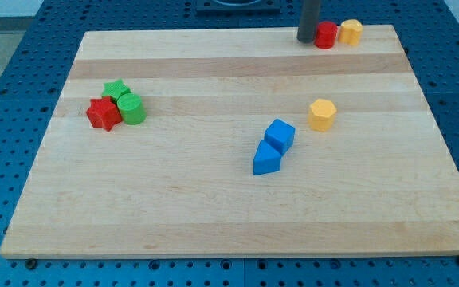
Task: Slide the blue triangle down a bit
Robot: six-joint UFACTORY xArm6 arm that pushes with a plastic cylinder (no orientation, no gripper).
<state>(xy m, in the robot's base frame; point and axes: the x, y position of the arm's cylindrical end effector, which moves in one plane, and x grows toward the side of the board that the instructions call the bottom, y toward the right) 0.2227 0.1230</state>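
Observation:
The blue triangle (266, 159) lies right of the board's centre, touching a blue cube (280, 134) just above and to its right. My tip (307, 38) is at the board's top edge, far above the blue triangle and right beside a red cylinder (326, 35) on its left.
A yellow block (350, 32) sits right of the red cylinder at the top edge. A yellow hexagonal block (322, 114) lies right of the blue cube. At the left, a red star (103, 114), a green star (116, 90) and a green cylinder (131, 108) cluster together on the wooden board (174, 199).

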